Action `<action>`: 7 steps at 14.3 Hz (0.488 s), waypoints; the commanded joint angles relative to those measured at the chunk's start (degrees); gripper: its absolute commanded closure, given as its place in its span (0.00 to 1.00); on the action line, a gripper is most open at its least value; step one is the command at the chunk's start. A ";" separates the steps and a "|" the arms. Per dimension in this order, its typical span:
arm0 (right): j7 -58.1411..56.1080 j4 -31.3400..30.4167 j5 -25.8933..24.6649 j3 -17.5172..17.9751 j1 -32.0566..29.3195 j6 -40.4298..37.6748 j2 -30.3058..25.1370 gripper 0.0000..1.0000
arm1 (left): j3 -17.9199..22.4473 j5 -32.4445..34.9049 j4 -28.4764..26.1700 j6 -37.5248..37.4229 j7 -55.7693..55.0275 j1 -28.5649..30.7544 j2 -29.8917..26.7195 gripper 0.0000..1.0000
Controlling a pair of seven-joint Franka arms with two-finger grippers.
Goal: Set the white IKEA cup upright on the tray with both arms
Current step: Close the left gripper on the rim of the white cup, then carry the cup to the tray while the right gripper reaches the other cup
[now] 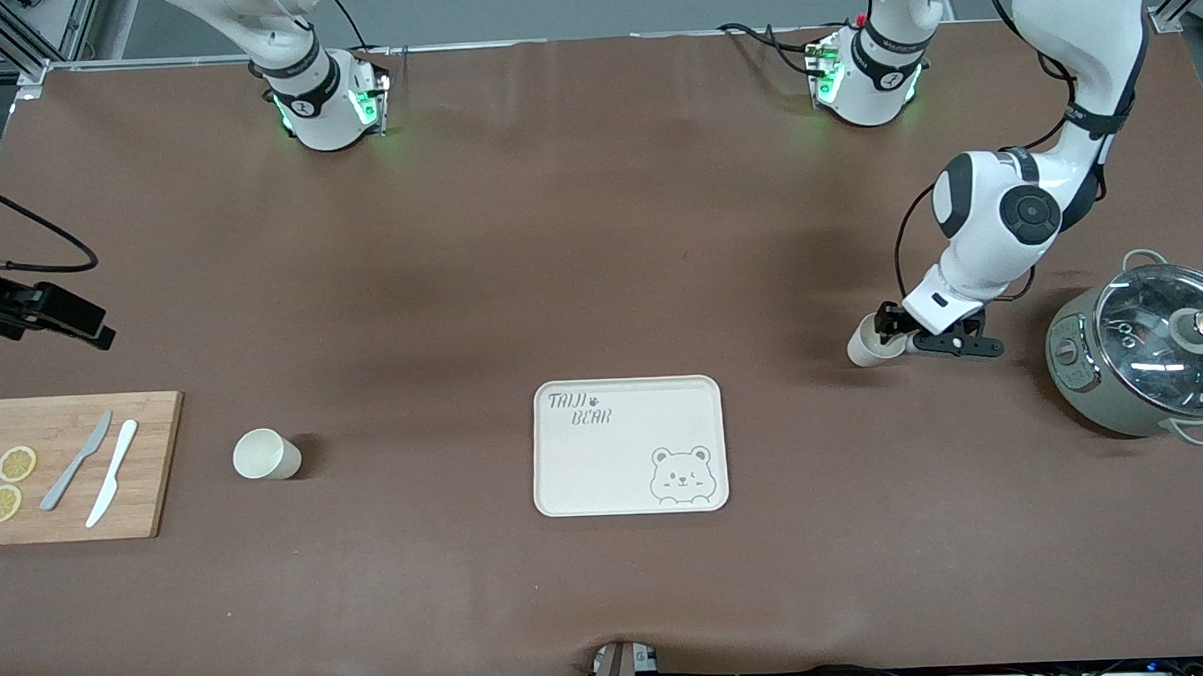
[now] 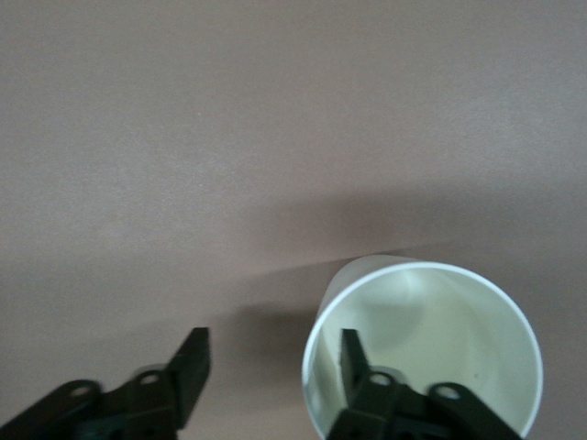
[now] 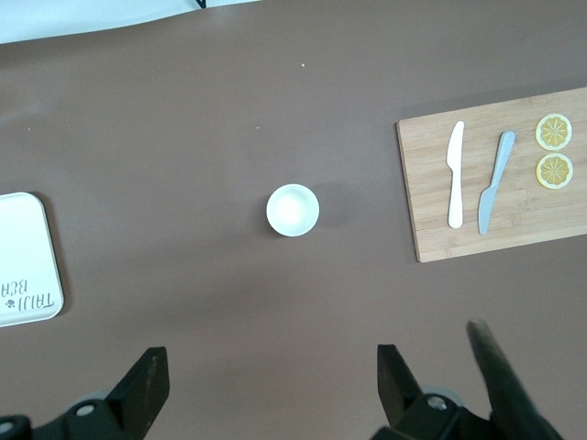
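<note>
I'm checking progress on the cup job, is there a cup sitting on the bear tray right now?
No, the tray holds nothing; one cup stands beside the cutting board, and the left gripper is at the other cup.

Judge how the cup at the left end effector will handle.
The cup looks thin-walled and rigid, probably light. It seems upright, so a nudge may tip it. The left end effector straddles its rim, open; the smooth wall could slip. The right end effector waits open above the table.

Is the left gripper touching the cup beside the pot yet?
Cannot tell. In the left wrist view, one finger is inside the cup, the other outside; left gripper open, contact unclear.
</note>
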 commanded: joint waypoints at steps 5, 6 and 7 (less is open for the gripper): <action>0.90 0.35 -0.15 -7.33 7.60 -0.08 0.19 0.00 | -0.24 1.69 0.32 0.57 -0.75 0.43 -0.31 1.00; 0.90 0.35 0.12 -7.24 7.25 0.01 0.19 0.00 | -0.33 1.61 0.67 0.56 -1.71 0.25 -0.31 1.00; 0.90 0.35 0.38 -7.15 6.81 0.01 0.19 0.00 | -0.42 1.60 1.72 0.39 -3.29 -0.01 -0.31 1.00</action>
